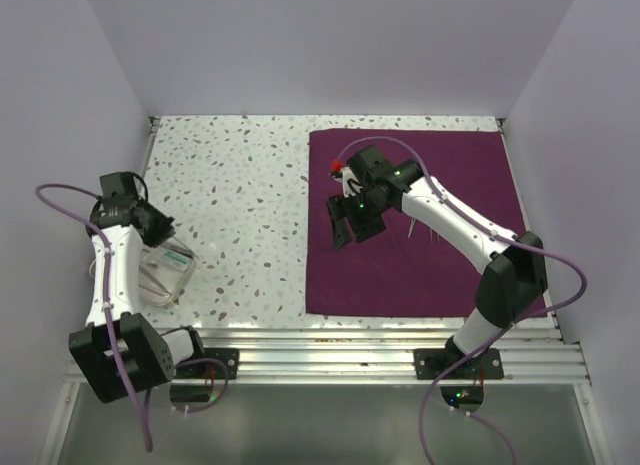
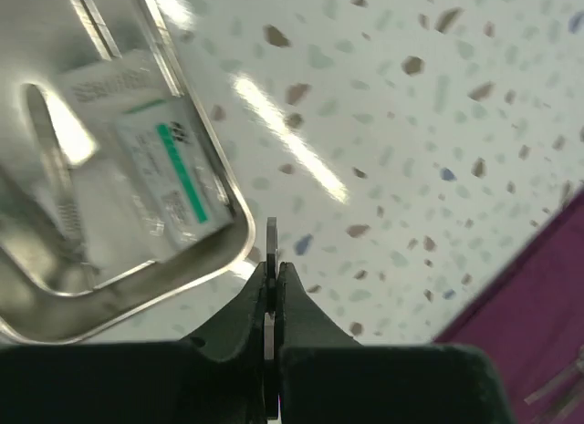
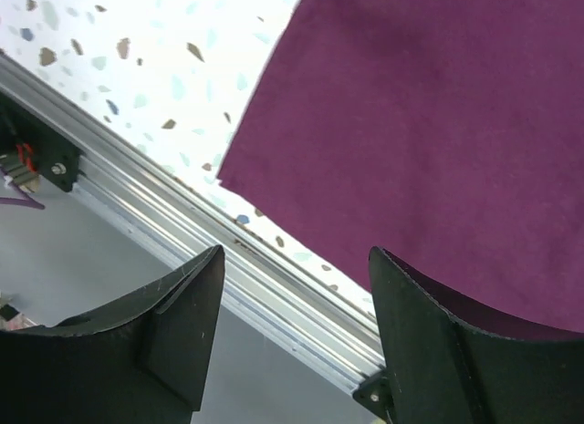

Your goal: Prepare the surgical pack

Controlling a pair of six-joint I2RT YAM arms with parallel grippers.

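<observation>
The surgical pack, a large dark-purple cloth (image 1: 420,265), lies flat on the right half of the table; its near left corner (image 3: 411,123) shows in the right wrist view. Thin steel instruments (image 1: 420,227) rest on it beside the right arm. My right gripper (image 1: 350,230) hovers over the cloth's left part, open (image 3: 292,296), with nothing between its fingers. My left gripper (image 1: 168,228) is at the far left, just beyond a steel tray (image 1: 185,275). It is shut (image 2: 272,269) on a thin flat steel instrument (image 2: 272,234) that pokes out past the fingertips.
The tray (image 2: 214,260) holds a white packet with a green stripe (image 2: 173,182) and steel forceps (image 2: 55,160). Speckled white tabletop (image 1: 240,205) lies between tray and cloth. An aluminium rail (image 3: 228,269) runs along the near table edge. Walls close in both sides.
</observation>
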